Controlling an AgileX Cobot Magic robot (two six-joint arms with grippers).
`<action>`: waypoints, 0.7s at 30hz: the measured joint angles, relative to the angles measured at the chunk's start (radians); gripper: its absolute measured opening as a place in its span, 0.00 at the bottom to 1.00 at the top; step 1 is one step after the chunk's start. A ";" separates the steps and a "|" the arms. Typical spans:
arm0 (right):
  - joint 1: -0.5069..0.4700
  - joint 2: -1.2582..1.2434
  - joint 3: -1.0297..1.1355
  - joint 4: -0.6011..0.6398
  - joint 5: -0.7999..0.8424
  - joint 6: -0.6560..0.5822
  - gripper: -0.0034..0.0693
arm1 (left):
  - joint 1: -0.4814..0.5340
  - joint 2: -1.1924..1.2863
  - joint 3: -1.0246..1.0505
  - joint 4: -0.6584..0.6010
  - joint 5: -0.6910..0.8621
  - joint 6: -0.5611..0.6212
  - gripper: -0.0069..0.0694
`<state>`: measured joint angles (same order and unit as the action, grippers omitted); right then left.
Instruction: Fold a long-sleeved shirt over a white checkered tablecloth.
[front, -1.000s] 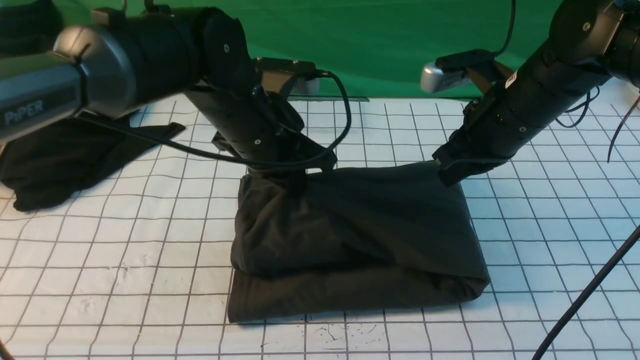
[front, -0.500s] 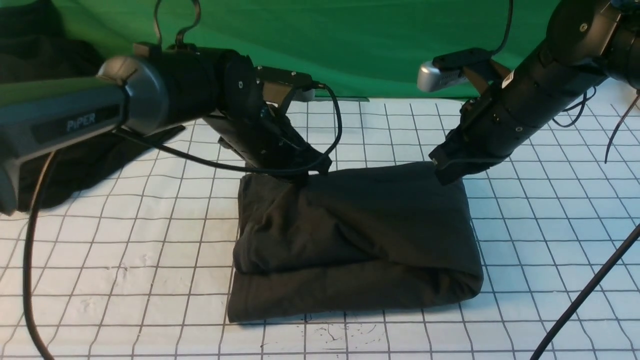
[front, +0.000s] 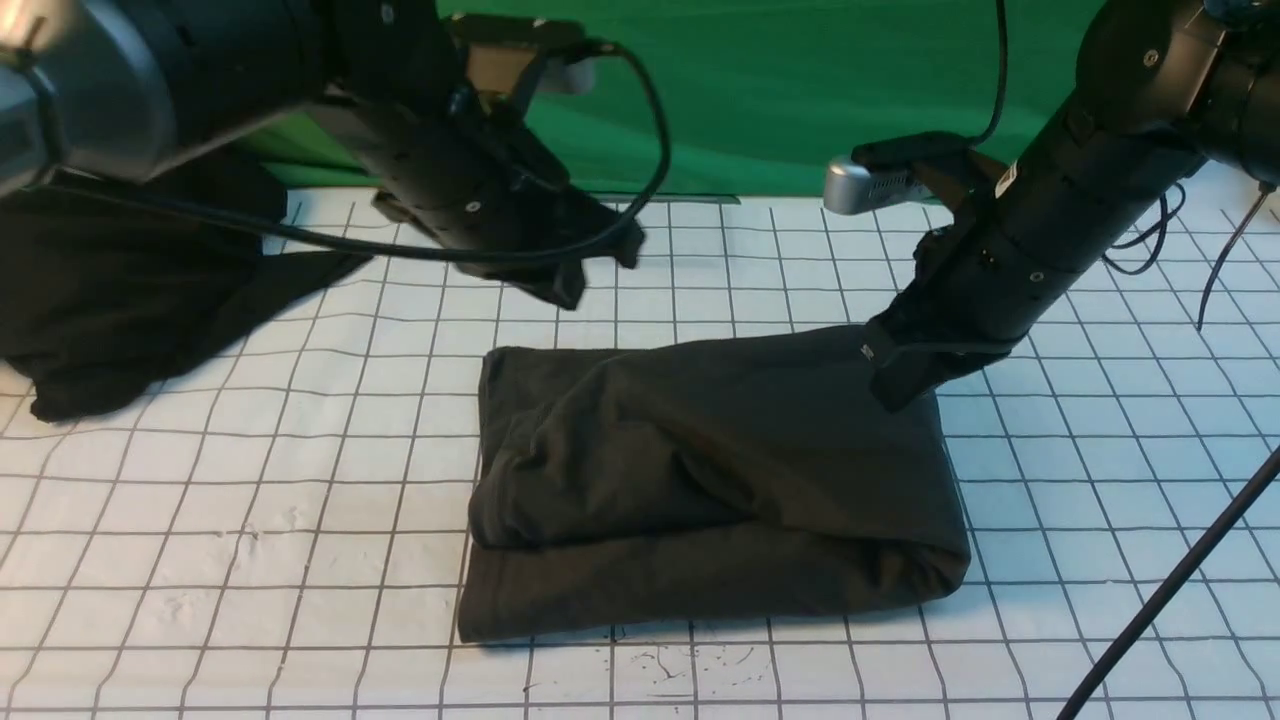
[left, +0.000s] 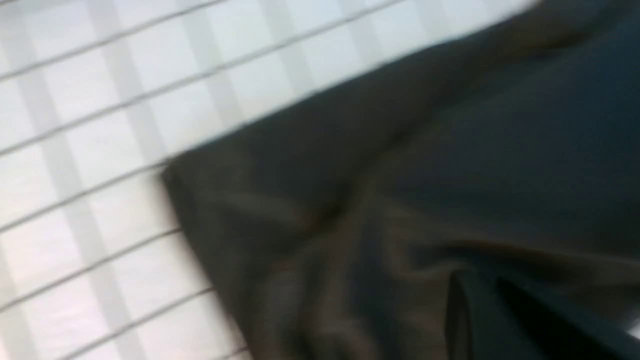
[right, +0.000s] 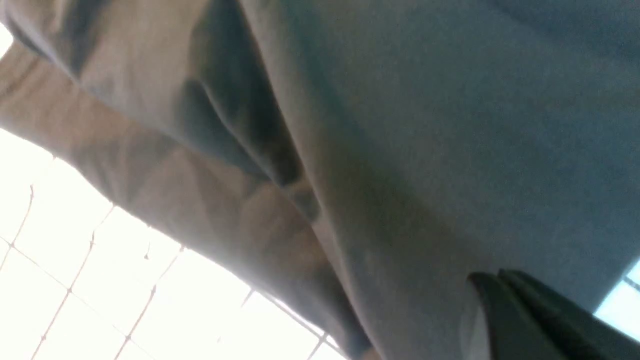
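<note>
The long-sleeved shirt lies folded into a thick dark rectangle in the middle of the white checkered tablecloth. My left gripper hangs above the cloth, just beyond the shirt's far left corner and apart from it. In the blurred left wrist view the left gripper has its fingertips together with nothing between them, over the shirt. My right gripper is shut, its tip hovering above the shirt's far right corner. Up close, the right gripper shows closed jaws above the fabric.
A smaller black garment lies heaped at the far left of the tablecloth. The green backdrop hangs behind the table. A black cable crosses the near right corner.
My left gripper rose from above the shirt's far left edge and drew back, with its jaws together again. That edge lies flat. The right gripper stayed above its corner.
</note>
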<state>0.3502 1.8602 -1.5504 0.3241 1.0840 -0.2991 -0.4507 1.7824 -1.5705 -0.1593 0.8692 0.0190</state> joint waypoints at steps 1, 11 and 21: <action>0.009 0.001 0.000 -0.001 -0.003 0.005 0.04 | -0.009 0.005 0.006 -0.026 -0.004 0.008 0.12; 0.069 0.128 0.011 -0.168 0.024 0.114 0.04 | -0.003 0.206 0.144 -0.046 -0.019 0.008 0.09; -0.012 0.137 0.115 -0.274 -0.003 0.199 0.04 | 0.018 0.194 0.161 0.098 0.030 -0.028 0.09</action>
<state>0.3379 1.9975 -1.4355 0.0498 1.0811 -0.1005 -0.4327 1.9767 -1.4094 -0.0613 0.8987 -0.0089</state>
